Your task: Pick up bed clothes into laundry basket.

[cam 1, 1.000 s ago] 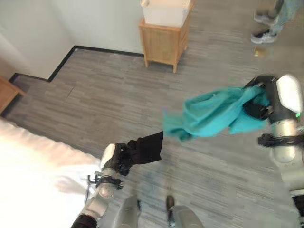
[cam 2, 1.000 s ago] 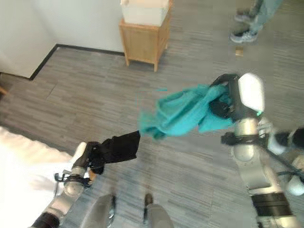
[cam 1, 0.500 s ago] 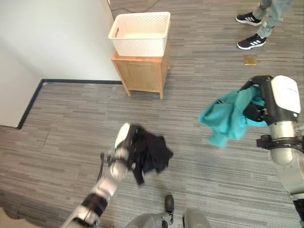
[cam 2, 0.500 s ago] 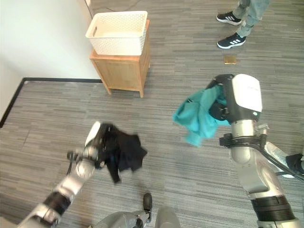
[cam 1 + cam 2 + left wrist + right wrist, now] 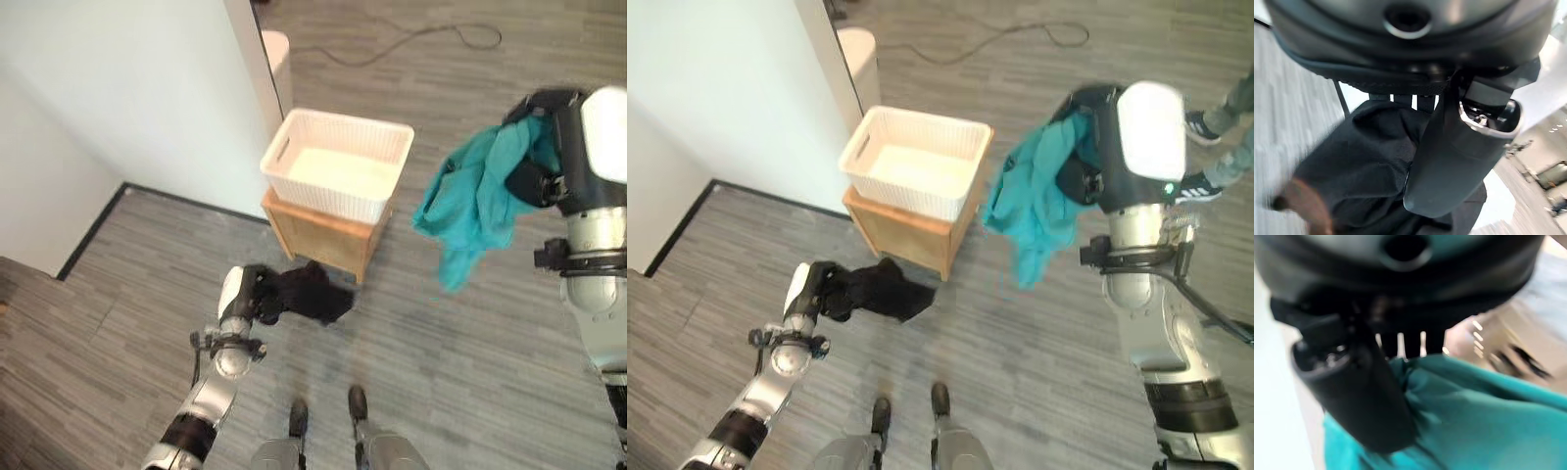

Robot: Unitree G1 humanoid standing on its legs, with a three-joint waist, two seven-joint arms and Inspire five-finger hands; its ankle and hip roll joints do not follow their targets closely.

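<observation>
R hand point(image 5: 1095, 157) gripping crumpled teal cloth point(image 5: 1034, 201), L hand point(image 5: 257, 299) black cloth point(image 5: 312, 294)

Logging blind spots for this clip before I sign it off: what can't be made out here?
- Left robot hand: its fingers are buried in the black garment, eye views.
- Right robot hand: its fingers are hidden behind the teal garment.
- Wooden stand: its top is covered by the white basket.
- Person's shoe: mostly behind the right arm.
- Right wrist view: background blurred.

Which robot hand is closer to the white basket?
Left, I think, though it's close. The left hand holds black cloth low before the basket; the right hand holds teal cloth off to its right.
</observation>
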